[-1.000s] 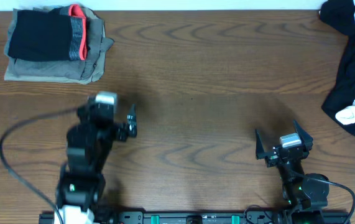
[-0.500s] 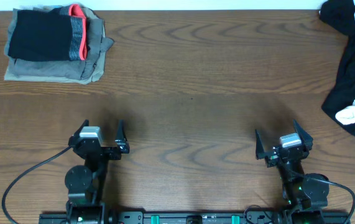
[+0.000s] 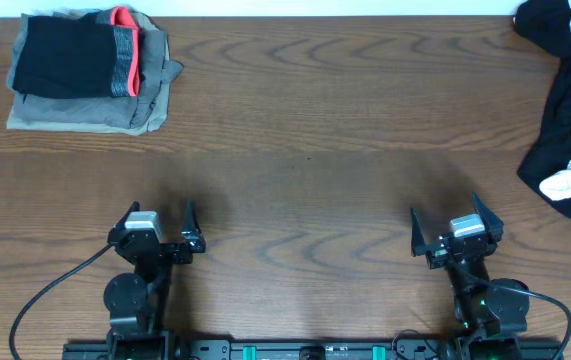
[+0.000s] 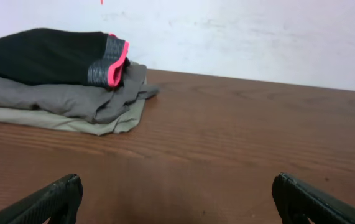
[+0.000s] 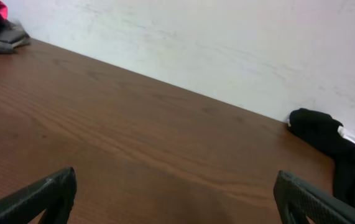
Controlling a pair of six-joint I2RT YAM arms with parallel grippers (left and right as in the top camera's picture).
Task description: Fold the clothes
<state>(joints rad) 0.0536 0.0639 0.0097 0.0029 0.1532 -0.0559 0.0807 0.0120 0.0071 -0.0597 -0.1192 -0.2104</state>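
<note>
A folded black garment (image 3: pixel 65 58) with a grey and coral-red edge band lies on top of a stack of folded grey and khaki clothes (image 3: pixel 90 112) at the table's far left; it also shows in the left wrist view (image 4: pixel 43 56). A loose heap of black and white clothes (image 3: pixel 567 110) lies at the far right edge and also shows in the right wrist view (image 5: pixel 336 146). My left gripper (image 3: pixel 157 226) is open and empty near the front edge (image 4: pixel 174 199). My right gripper (image 3: pixel 451 228) is open and empty near the front edge (image 5: pixel 176 196).
The brown wooden table (image 3: pixel 305 150) stretches between the stack and the heap. A white wall (image 4: pixel 239 31) stands behind the table's far edge. Black cables (image 3: pixel 45 290) run from the arm bases at the front.
My left arm has pulled back from a raised, turned pose to a low rest pose near the front edge, its gripper open. The right arm has not moved.
</note>
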